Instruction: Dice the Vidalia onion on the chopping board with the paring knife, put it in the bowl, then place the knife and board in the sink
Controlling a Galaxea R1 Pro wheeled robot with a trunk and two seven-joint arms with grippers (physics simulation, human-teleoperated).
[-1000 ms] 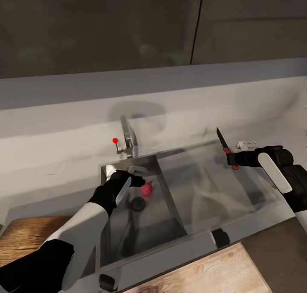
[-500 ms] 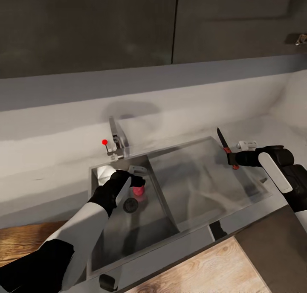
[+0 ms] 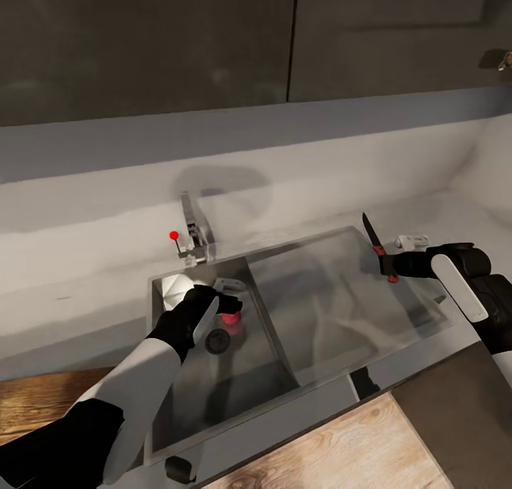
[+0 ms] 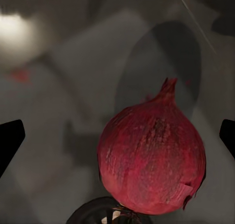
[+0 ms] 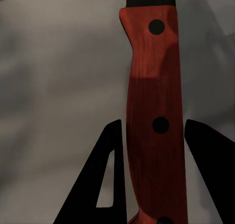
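Note:
A dark red onion (image 3: 229, 317) sits on the sink (image 3: 235, 371) floor beside the round drain hole (image 3: 217, 342). My left gripper (image 3: 232, 307) is down in the basin, open, its fingers on either side of the onion (image 4: 152, 160) without touching it. The left fingertips (image 4: 10, 141) stand wide apart. My right gripper (image 3: 390, 265) hovers over the right side of the sink, shut on the paring knife (image 3: 372, 241), blade pointing up and away. The knife's reddish handle (image 5: 154, 121) is clamped between the right fingers (image 5: 105, 185). The chopping board is partly in view left of the sink; the bowl is out of view.
A chrome faucet (image 3: 195, 225) with a red knob (image 3: 173, 236) stands behind the basin. A steel drainboard (image 3: 334, 297) lies right of it. The grey countertop (image 3: 78, 290) runs along the wall. A small white object (image 3: 411, 243) lies past the right gripper. Wood floor (image 3: 320, 453) shows below.
The camera has swung, shifting the whole picture left. My left gripper has come closer over the onion. The right gripper still holds the knife in the same pose.

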